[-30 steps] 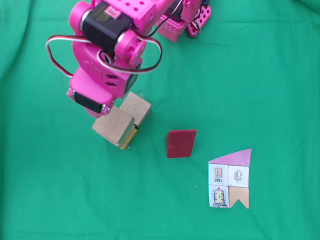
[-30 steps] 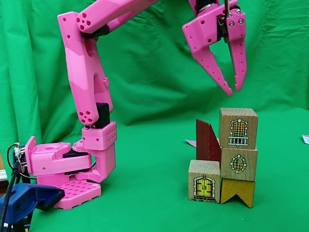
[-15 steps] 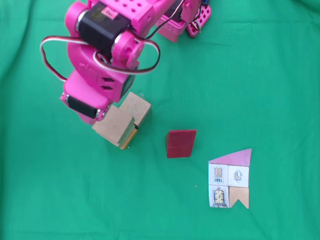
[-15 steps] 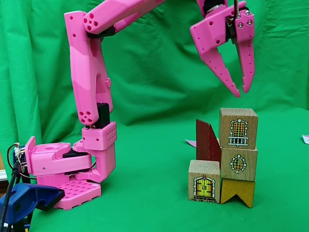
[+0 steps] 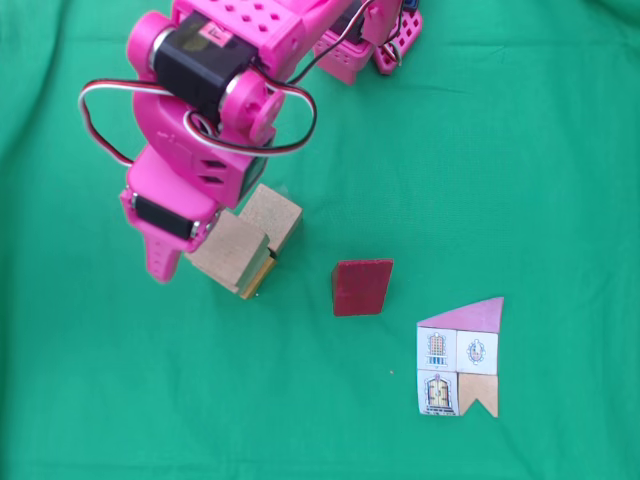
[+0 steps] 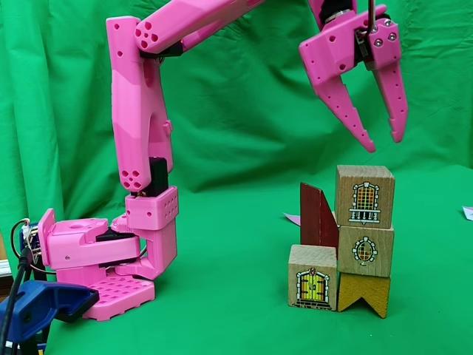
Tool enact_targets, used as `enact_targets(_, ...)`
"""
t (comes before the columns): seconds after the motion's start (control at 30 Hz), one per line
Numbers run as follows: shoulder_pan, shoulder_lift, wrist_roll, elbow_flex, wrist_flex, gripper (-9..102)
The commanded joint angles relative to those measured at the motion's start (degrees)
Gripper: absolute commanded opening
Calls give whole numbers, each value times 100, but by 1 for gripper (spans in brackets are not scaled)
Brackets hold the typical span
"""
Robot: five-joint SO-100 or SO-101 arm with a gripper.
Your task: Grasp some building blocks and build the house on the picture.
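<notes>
In a fixed view from the side, my pink gripper (image 6: pixel 383 142) hangs open and empty just above a stack of building blocks. The top cube (image 6: pixel 364 195) shows a window and rests on a second window cube (image 6: pixel 365 250). Under that lies a yellow notched block (image 6: pixel 363 293). A door cube (image 6: pixel 312 277) stands to the left of it. The dark red slant-topped block (image 6: pixel 318 217) stands behind them. In a fixed view from above, the tan cubes (image 5: pixel 247 240) sit partly under my wrist (image 5: pixel 190 180), and the dark red block (image 5: pixel 362 287) lies to their right. The picture (image 5: pixel 460 357) of the house lies flat at lower right.
Green cloth (image 5: pixel 520 150) covers the table and hangs as a backdrop. The arm's pink base (image 6: pixel 103 259) stands at the left in the side view, with a blue clamp (image 6: pixel 37 307) in front of it. Open cloth lies around the card and the red block.
The gripper has drifted right in the side view, from left of the stack's top to over it, and its fingers have spread a little. From above, the wrist shifted left and toward the bottom edge.
</notes>
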Motion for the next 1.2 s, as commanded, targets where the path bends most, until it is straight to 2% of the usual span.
enact_targets(0.0,-18,18,53,-123,62,25)
enact_targets(0.3,-18,18,62,-193,1055,25)
enact_targets(0.47,-18,-114,53,-211,1055,27)
enact_targets(0.73,-18,-158,62,-149,1055,37)
enact_targets(1.17,-70,-580,70,-123,1055,37)
